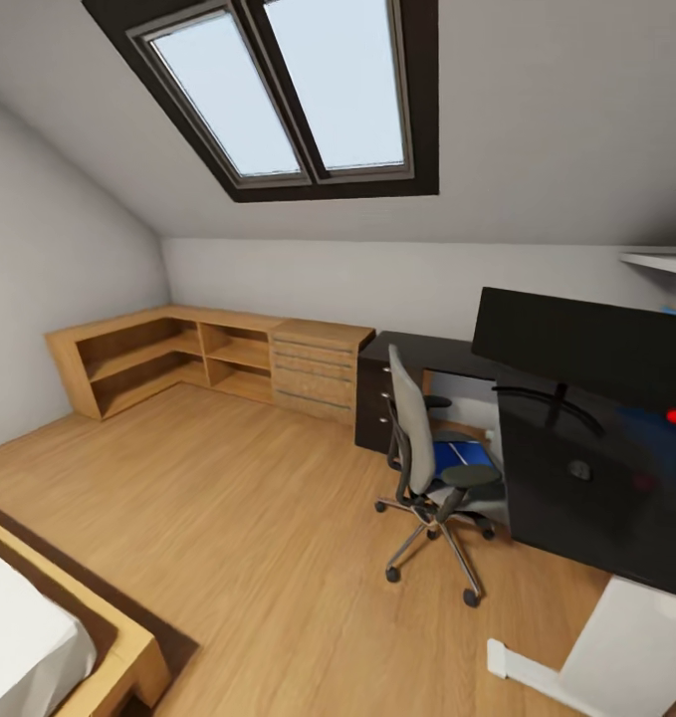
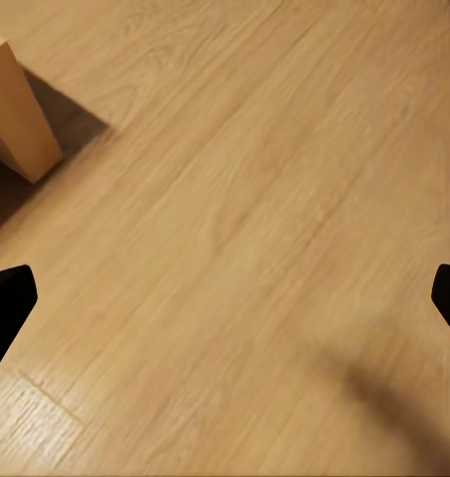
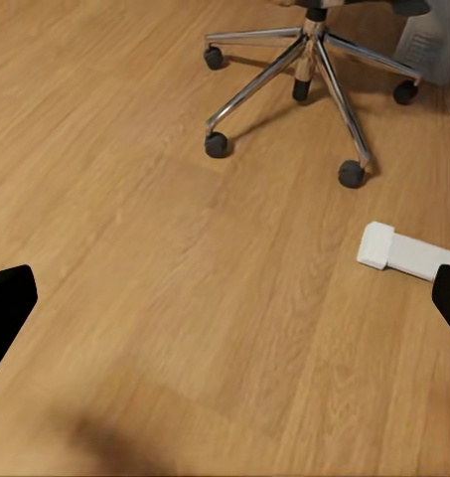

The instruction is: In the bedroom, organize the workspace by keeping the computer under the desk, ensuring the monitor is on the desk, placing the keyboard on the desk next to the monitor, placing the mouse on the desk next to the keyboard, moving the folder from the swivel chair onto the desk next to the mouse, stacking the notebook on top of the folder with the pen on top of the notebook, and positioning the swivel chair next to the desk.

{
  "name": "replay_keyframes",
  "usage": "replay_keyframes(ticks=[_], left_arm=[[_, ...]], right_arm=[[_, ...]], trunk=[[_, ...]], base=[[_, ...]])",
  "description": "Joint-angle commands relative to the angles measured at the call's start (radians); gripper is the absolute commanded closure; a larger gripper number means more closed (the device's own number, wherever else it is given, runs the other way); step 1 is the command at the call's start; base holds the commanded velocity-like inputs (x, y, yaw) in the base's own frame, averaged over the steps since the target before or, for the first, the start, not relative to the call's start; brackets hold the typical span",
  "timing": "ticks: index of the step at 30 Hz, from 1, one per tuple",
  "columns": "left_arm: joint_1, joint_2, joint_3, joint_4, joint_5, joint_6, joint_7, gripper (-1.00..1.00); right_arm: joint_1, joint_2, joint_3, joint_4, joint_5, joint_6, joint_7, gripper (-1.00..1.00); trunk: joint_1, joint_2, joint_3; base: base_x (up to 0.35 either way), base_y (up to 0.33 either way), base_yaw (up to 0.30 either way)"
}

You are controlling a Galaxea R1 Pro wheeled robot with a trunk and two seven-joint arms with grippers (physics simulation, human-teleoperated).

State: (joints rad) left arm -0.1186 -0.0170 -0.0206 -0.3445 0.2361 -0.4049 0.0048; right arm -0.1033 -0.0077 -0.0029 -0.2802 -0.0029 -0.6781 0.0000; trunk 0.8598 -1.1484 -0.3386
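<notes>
Both end effectors hang over bare wooden floor with nothing between the fingers: the left end effector [image 2: 225, 298] has its two dark fingertips far apart at the edges of its wrist view, and the right end effector [image 3: 225, 298] stands the same, wide open and empty.

At the far left of the room, a low wooden shelf unit [image 1: 158, 358] runs along the wall, and the corner of a bed [image 1: 69, 637] is near on the left. A wooden drawer chest [image 1: 316, 368] comes next. Right of it begins the table [image 1: 427, 351], glossy black, with its black drawer unit [image 1: 374, 406] at the far end. The swivel chair [image 1: 422, 468] stands just beside the table, and the blue folder [image 1: 464, 453] lies on its seat. The monitor [image 1: 586, 344] stands on the table at the right, and a small dark lump near its stand is probably the mouse [image 1: 578, 470]. The right wrist view shows the chrome wheeled base of the chair, with a white table foot [image 3: 403, 250] near it on the floor.

The step in hand seems to be the approach to the chair for taking the folder. I would drive the base closer, stop before the chair wheels so they are not pushed, then bring the right arm low over the seat from its open side, between the armrests, and grip the folder by one edge.
</notes>
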Motion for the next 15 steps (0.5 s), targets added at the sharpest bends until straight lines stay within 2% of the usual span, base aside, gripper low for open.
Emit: replay_keyframes(ticks=[1,11,15], left_arm=[[-0.001,0.0,-0.002,0.0,0.006,-0.003,0.0,-1.0],[0.0,0.0,-0.002,0.001,0.006,-0.003,0.001,-1.0],[0.0,0.0,-0.002,0.001,0.005,-0.003,0.001,-1.0]], right_arm=[[-0.001,0.0,0.0,0.001,0.0,-0.003,0.0,-1.0],[-0.001,0.0,0.0,0.001,0.0,-0.003,-0.001,-1.0],[0.0,0.0,0.0,0.001,0.0,-0.003,-0.001,-1.0]], trunk=[[0.0,-0.001,-0.001],[0.0,-0.001,-0.002],[0.0,-0.001,-0.006]], base=[[0.162,0.021,-0.27],[0.034,0.008,-0.268],[0.19,0.162,-0.209]])
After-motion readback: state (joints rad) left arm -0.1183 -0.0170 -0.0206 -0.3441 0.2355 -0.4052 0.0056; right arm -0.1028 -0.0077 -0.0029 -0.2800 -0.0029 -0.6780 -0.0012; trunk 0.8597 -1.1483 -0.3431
